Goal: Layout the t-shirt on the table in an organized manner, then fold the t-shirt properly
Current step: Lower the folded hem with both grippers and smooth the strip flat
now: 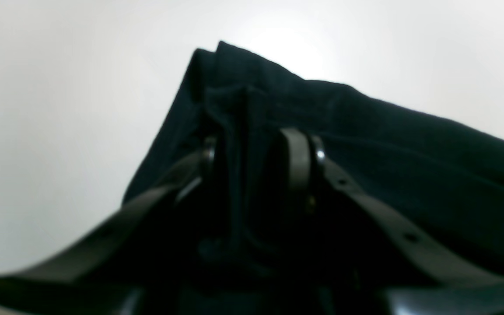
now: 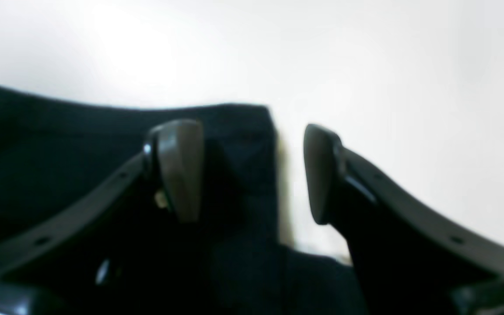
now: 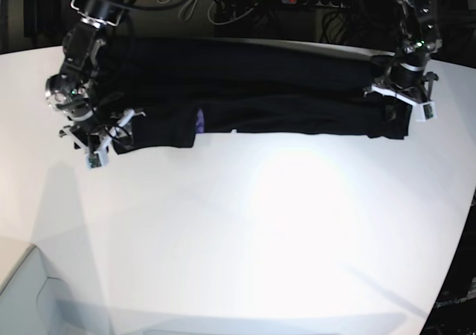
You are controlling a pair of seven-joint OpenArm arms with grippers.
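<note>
Three cameras: one overhead-front, two riding the wrists.

The base view looked down across the whole tabletop point(image 3: 260, 223) from high and far; each wrist view sat close behind its fingers point(image 1: 298, 157), facing forward and down. All three shared the t-shirt point(image 3: 282, 97) ends.

The black t-shirt point(image 3: 260, 89) lies folded into a long, narrow band across the far part of the white desk point(image 3: 282, 231), running left to right. A small purple patch shows at its near-left edge.
</note>
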